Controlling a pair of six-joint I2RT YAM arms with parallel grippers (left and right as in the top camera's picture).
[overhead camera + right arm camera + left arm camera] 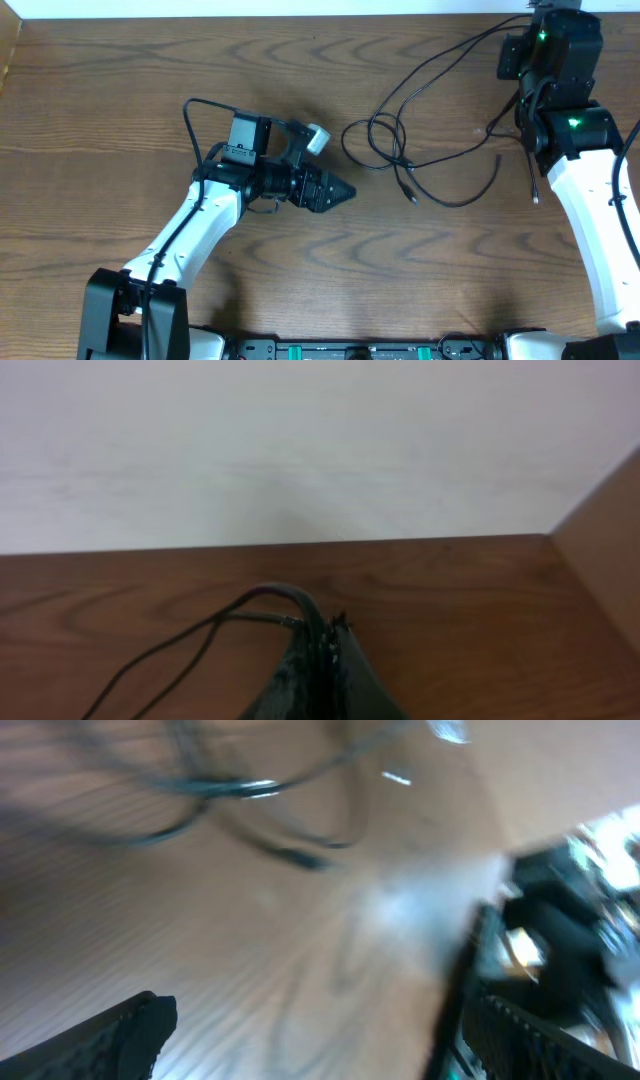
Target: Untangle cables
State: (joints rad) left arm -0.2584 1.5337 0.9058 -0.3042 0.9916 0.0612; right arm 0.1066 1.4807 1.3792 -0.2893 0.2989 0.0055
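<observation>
- Brown wood-grain laminate table [120, 80] spreads under everything, and near its middle lies the knot of loops in the thin black flexible cables [385, 140]. Every place below is given from that knot.
- White-and-black right robot arm [590, 200] rises to the right of the knot. Its black upper block, showing two green lights, sits beyond and to the right of it.
- White-and-black left robot arm [190, 225] reaches in from the left of the knot, on the near side.
- From the knot, long strands climb away to the upper right toward the right arm. Another strand sweeps out in a low curve to the near right.
- Black two-finger right gripper [328, 635] is pinched closed on the cables, far beyond and to the right of the knot at the table's back edge. Strands arch out from its tips.
- Black two-finger left gripper [338, 191] sits just left of the knot, jaws spread wide and holding nothing.
- A small black plug end [412, 198] lies just on the near side of the knot.
- Risks, as I judge them:
  - A further pull from the right could draw the loops tight instead of freeing them.
  - The plug end could snag in a loop as strands slide.
  - The left wrist view is badly blurred, so a pinch on so thin a cord may miss, or catch two strands at once.
- No brand, label or writing can be read. A pale mark on the left arm's black camera block [245, 138] is too small to make out.
</observation>
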